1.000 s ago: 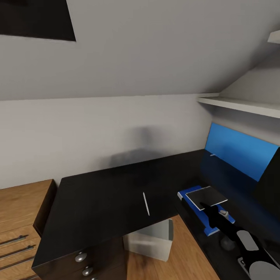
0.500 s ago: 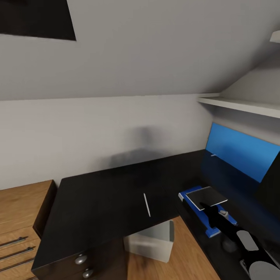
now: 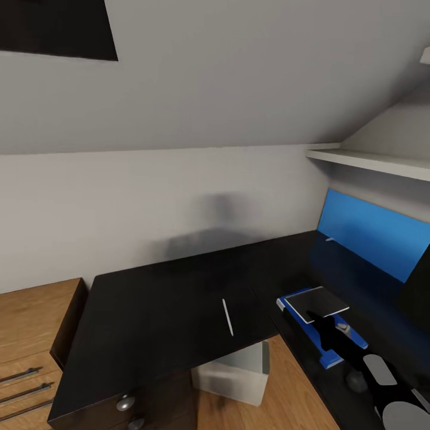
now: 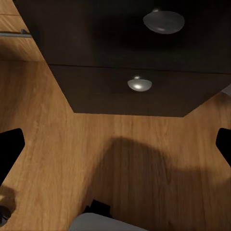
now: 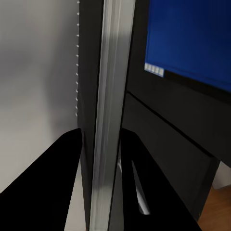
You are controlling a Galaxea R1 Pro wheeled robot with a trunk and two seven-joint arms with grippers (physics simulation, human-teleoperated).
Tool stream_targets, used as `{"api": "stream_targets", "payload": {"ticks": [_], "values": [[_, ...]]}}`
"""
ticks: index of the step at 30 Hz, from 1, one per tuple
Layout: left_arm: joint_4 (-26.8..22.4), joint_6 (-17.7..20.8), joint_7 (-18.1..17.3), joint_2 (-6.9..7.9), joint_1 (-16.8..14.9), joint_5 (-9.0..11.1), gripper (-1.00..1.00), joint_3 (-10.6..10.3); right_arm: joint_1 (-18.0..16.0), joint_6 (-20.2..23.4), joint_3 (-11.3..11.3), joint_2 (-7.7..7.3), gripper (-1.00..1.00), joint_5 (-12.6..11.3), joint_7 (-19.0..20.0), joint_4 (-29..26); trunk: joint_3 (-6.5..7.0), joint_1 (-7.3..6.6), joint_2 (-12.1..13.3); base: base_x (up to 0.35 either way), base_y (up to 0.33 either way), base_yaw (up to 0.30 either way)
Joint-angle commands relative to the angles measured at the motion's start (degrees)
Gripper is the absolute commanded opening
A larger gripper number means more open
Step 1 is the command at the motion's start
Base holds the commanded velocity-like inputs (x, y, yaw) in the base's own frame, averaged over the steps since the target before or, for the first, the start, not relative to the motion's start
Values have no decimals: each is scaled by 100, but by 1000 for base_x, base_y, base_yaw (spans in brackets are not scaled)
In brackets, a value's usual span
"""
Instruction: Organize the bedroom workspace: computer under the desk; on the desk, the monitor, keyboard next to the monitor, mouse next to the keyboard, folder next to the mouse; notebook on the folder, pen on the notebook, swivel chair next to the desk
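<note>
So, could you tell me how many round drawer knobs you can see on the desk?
2 in the head view: an upper knob and a lower knob cut off at the frame edge, at the desk's near-left corner. More may be hidden below.

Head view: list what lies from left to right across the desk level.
Wooden drawer chest → desk drawer knob → pen → computer under the desk → notebook on the folder → blue monitor screen.
</note>
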Motion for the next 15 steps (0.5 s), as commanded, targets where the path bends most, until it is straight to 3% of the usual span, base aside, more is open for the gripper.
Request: {"api": "stream_targets", "payload": {"ticks": [1, 15], "values": [[-10, -3, -10, -1, 2, 52, 100, -9, -5, 46, -28, 2, -100, -8, 12, 2, -6, 1, -4, 3, 2, 0], [-10, -3, -3, -1, 2, 52, 100, -9, -5, 55, -26, -5, -100, -11, 34, 2, -6, 1, -4, 0, 0, 0]]}}
